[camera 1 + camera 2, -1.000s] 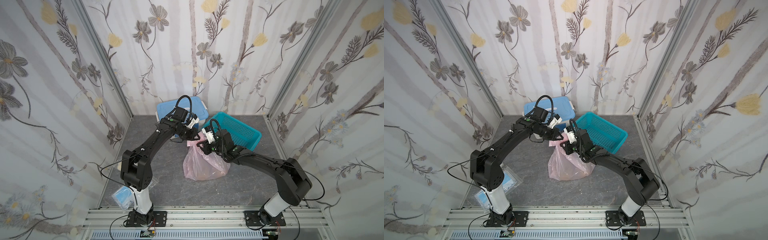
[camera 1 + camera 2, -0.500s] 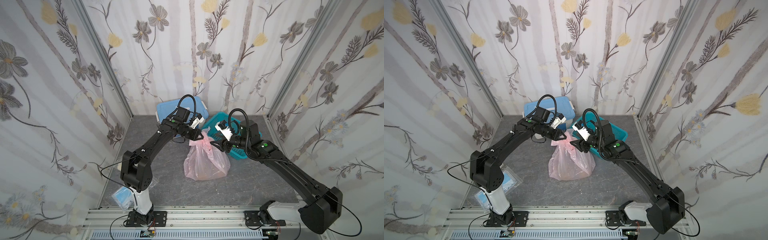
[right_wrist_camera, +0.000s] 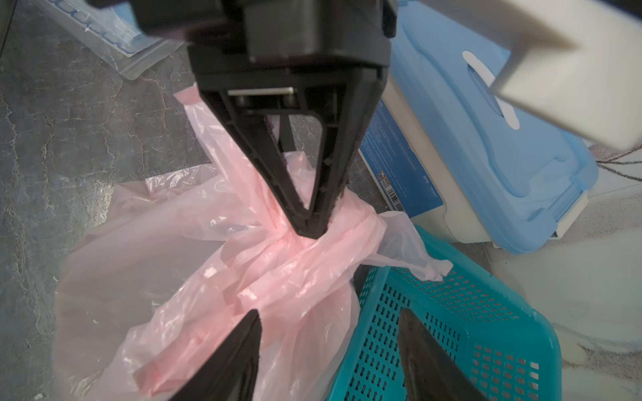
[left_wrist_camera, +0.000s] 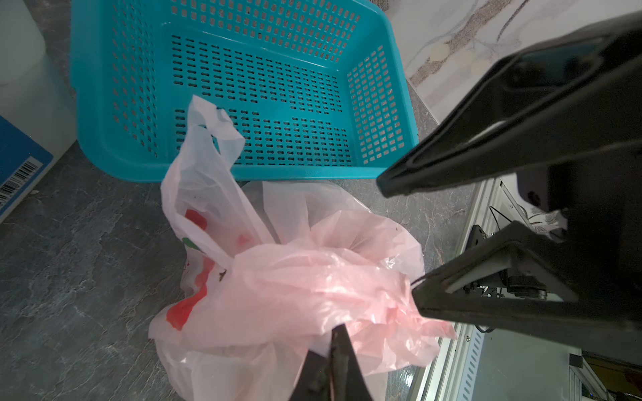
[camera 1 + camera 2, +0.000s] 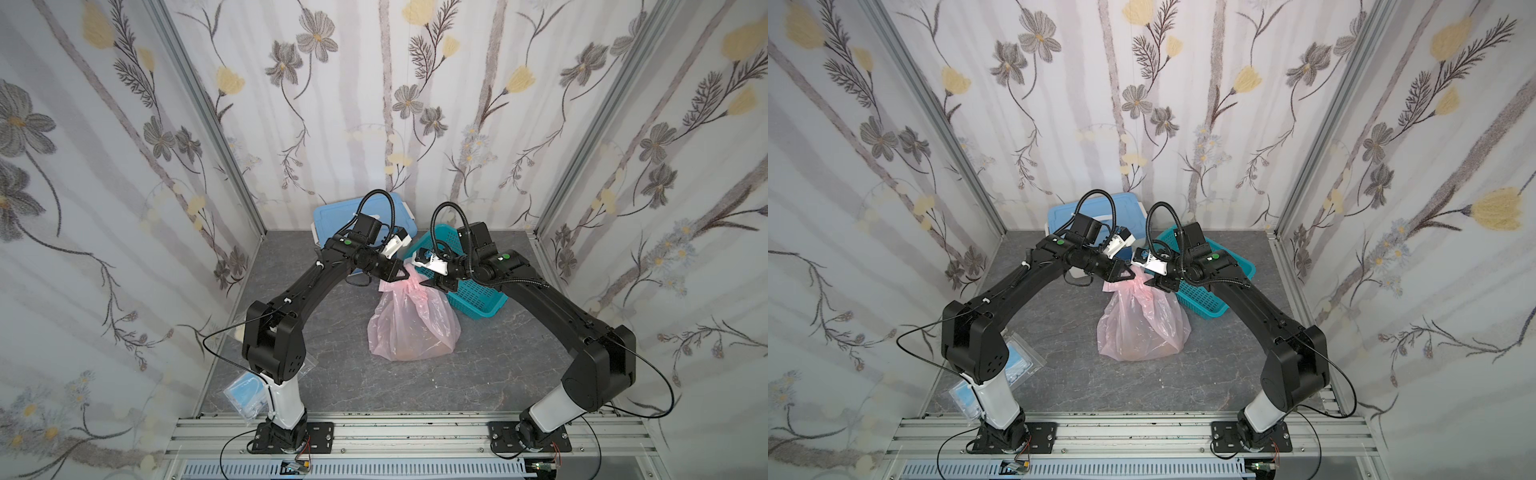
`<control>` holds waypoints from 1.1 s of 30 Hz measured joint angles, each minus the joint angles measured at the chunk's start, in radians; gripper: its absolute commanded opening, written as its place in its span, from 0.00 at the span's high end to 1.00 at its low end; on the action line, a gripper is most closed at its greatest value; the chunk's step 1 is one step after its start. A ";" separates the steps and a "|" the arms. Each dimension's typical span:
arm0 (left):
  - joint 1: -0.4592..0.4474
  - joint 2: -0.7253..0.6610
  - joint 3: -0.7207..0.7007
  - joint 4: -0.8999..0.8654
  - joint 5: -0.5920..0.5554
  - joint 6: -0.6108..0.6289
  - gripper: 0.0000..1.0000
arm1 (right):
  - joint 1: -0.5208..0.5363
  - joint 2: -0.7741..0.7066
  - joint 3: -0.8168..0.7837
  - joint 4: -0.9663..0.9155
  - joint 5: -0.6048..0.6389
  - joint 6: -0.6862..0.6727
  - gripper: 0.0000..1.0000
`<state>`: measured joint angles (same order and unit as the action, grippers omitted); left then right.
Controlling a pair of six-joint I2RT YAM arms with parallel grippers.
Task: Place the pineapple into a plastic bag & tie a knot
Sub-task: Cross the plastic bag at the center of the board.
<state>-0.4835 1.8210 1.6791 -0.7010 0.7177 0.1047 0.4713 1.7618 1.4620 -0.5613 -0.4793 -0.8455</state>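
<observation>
The left tool (image 3: 311, 222) is closed on the twisted handles of the plastic bag (image 5: 411, 328), standing on the worktop (image 5: 332, 374) with red print, unreadable. The box label (image 3: 399, 170) shows a barcode, its text too small. The right tool (image 4: 396, 239) is open, holding nothing.

Planted at the near edge, one base left, one right, with shoulders upright, elbows bent high and forearms slanting far and inward to meet mid-scene. On the left arm (image 5: 305, 289): wrist tipped downward to the right, left gripper (image 5: 402, 277) with jaws pressed fully together, pinching the gathered neck of the plastic bag (image 5: 411, 328). On the right arm (image 5: 540, 301): wrist tipped downward to the left, right gripper (image 5: 426, 284) with jaws spread apart, clasping nothing. Almost tip to tip: facing each other, just beside one another, at about the same height.
</observation>
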 measured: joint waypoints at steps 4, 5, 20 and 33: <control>0.000 0.005 0.005 0.000 0.001 0.000 1.00 | 0.007 0.039 0.003 -0.019 -0.023 -0.051 0.37; 0.000 0.005 0.005 -0.001 0.001 0.001 1.00 | 0.008 0.051 0.004 -0.019 -0.024 -0.061 0.37; 0.000 0.005 0.008 -0.002 0.003 -0.022 1.00 | 0.024 0.148 -0.032 0.175 -0.035 -0.011 0.80; 0.011 -0.177 -0.175 0.081 -0.110 -0.071 0.30 | 0.031 0.030 -0.243 0.398 -0.033 0.116 1.00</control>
<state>-0.4728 1.6436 1.5036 -0.6197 0.6075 0.0334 0.5018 1.7916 1.2186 -0.1631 -0.5121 -0.7292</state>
